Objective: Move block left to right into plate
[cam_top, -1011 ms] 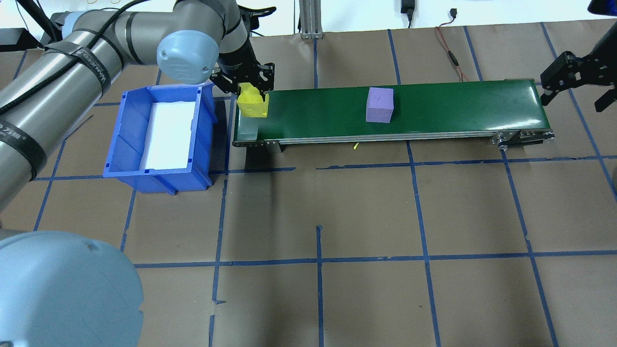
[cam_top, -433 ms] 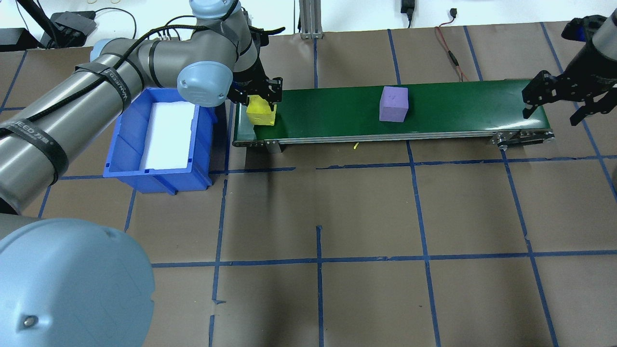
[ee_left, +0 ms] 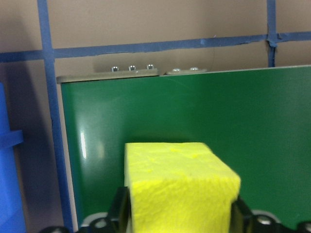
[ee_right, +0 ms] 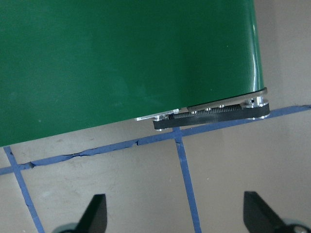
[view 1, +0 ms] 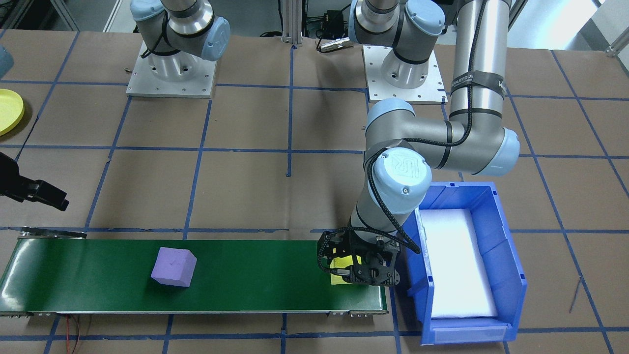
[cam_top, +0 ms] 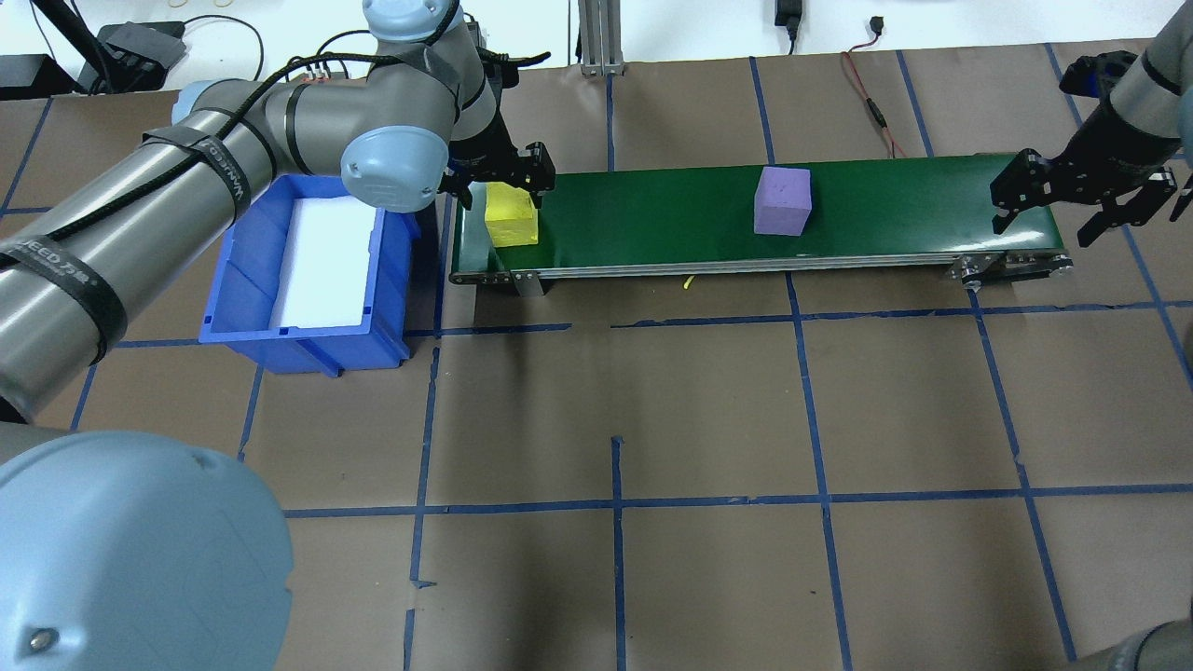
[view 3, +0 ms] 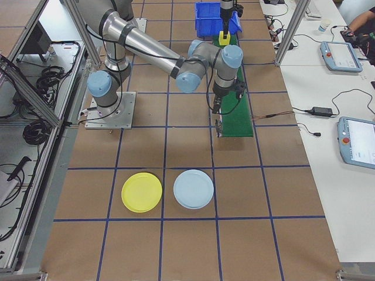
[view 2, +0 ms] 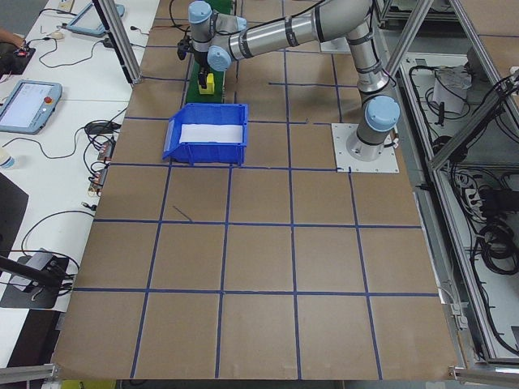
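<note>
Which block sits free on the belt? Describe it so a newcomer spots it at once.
Find the long green conveyor belt running across the table. Partway along it, well clear of both arms, sits the purple block. The only other block, the yellow block, is at the belt's end beside the blue bin, under the left gripper.

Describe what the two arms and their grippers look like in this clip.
Both arms are silver-grey tubes with pale blue round joint caps, bolted to square metal base plates. The left arm carries a black cable strapped on with black bands bearing white lettering. The left gripper and right gripper are black, two-fingered, with open linkage frames.
</note>
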Controlling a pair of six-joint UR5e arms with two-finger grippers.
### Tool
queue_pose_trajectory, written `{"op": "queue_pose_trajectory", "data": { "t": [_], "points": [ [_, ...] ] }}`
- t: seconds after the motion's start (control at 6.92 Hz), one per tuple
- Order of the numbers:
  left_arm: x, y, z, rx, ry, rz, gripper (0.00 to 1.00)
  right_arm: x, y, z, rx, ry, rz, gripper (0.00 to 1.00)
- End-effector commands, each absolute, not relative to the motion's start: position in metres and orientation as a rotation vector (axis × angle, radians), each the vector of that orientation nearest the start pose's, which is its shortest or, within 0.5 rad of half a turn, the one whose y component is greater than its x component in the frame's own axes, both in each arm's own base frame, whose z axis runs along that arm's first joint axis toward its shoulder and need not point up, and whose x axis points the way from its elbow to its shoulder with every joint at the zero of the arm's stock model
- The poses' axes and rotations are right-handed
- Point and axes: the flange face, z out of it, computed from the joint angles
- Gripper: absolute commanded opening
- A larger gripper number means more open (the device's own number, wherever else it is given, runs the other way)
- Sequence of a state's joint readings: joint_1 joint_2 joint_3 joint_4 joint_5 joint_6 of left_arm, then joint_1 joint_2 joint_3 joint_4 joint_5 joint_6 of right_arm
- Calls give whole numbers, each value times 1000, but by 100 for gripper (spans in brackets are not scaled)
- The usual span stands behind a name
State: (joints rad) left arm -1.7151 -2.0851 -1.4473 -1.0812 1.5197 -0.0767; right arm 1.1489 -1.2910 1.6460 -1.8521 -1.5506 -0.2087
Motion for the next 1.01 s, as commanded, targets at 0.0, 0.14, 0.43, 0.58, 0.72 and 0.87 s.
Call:
{"op": "queue_pose_trajectory", "data": {
  "t": [0.0, 0.14, 0.43, 0.58, 0.72, 0.87],
  "points": [
    [-228, -627, 366, 106, 3191, -153, 100, -116, -612, 316, 316, 3002, 12, 100],
    [-211, -600, 409, 74, 3191, -135, 100, -112, -623, 318, 292, 2930, -43, 100],
    [-148, -552, 468, 125, 3131, -49, 100, -96, -623, 312, 294, 2793, -76, 100],
    [-131, -515, 500, 91, 3130, -36, 100, -92, -620, 303, 297, 2767, -71, 100],
    [-134, -479, 519, 82, 3135, -26, 100, -93, -623, 305, 297, 2775, -110, 100],
    [-134, -473, 517, 96, 3145, -32, 100, -93, -623, 305, 322, 2772, -106, 100]
  ]
}}
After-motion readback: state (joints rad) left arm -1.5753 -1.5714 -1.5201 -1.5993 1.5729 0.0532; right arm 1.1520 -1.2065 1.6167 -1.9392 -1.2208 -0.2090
